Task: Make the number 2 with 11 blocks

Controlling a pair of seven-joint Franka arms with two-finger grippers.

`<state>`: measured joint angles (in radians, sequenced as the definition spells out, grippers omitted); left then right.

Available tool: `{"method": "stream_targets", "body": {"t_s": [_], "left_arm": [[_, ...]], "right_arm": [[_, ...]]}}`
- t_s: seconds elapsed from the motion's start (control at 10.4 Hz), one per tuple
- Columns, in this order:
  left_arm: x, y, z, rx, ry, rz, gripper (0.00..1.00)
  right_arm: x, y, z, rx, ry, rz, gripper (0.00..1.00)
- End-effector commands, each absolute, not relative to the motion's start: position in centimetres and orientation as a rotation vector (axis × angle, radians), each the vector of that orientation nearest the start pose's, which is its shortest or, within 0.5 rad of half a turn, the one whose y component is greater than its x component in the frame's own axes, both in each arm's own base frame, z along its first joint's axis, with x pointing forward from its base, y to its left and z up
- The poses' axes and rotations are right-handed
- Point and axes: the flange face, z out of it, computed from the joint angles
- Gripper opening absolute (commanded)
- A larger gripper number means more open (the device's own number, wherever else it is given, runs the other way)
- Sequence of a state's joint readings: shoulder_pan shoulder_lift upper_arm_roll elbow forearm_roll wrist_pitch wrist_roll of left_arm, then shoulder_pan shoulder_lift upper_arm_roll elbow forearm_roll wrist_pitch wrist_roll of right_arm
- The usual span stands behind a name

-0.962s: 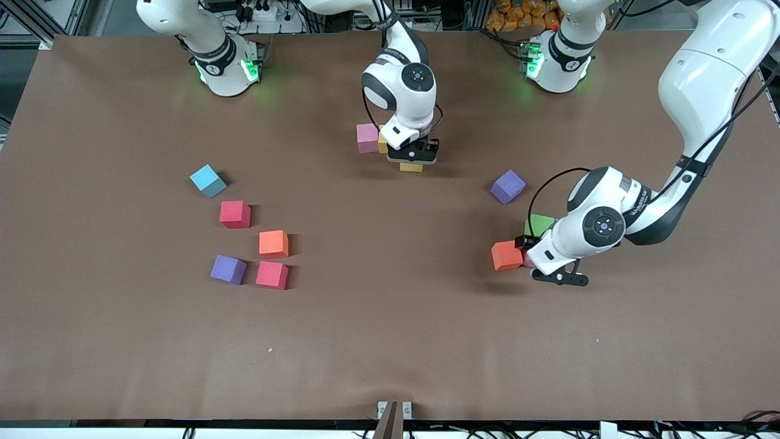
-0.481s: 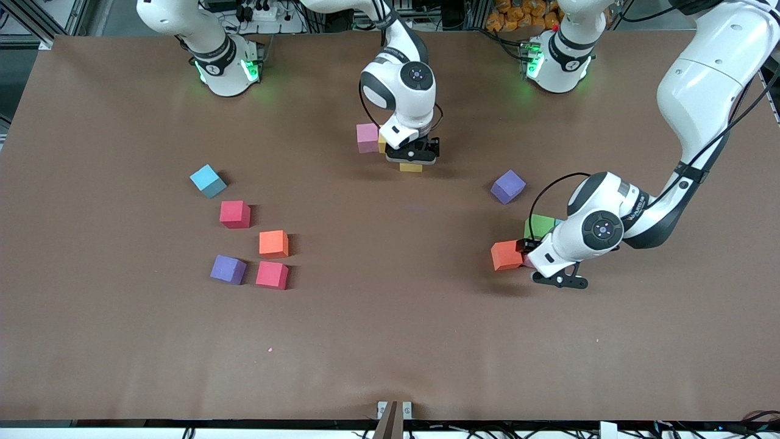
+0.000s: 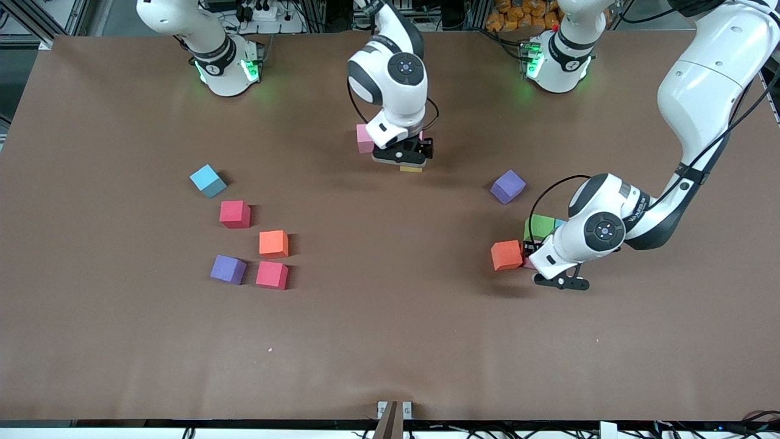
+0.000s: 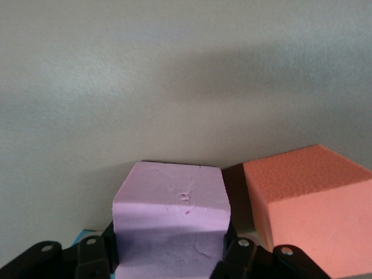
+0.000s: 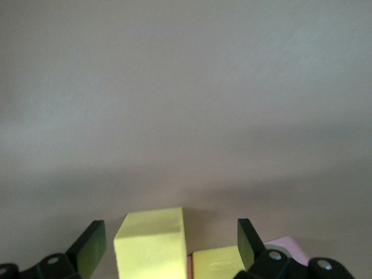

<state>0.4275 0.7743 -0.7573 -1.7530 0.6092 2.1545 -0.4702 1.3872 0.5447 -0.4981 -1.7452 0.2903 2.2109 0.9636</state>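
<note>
The left claw (image 4: 168, 261) is clamped on a pink block (image 4: 171, 218) at four o'clock on the bench (image 3: 390, 341), beside an orange block (image 3: 506, 255). The right claw (image 5: 168, 244) hangs apart over a yellow block (image 5: 152, 251) at twelve o'clock, where the number 2 (image 3: 390, 146) is begun.

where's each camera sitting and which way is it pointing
Front view: high across the table, facing both arm bases; shows part of both arms and the scattered blocks.
Left wrist view: on the left arm's wrist, looking down past the left gripper at a pink block between its fingers, orange block beside.
Right wrist view: on the right wrist, looking past the open right gripper at a yellow block.
Shared: that orange block.
</note>
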Motion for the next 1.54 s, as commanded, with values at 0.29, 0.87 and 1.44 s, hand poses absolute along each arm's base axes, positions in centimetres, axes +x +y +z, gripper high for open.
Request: {"method": "stream_targets", "body": {"t_s": [0.29, 0.87, 1.44], "left_arm": [[61.2, -19.2, 31.0, -3.129, 0.058, 0.165, 0.24], [55.3, -31.9, 30.8, -3.181, 0.003, 0.310, 0.24], [49.2, -41.6, 25.3, -3.141, -0.098, 0.321, 0.25]], "right_arm": [[50.3, 40.0, 33.7, -3.211, 0.295, -0.032, 1.00], [56.0, 27.1, 30.8, -3.253, 0.012, 0.128, 1.00], [57.4, 20.2, 28.1, -3.246, -0.157, 0.119, 1.00]]}}
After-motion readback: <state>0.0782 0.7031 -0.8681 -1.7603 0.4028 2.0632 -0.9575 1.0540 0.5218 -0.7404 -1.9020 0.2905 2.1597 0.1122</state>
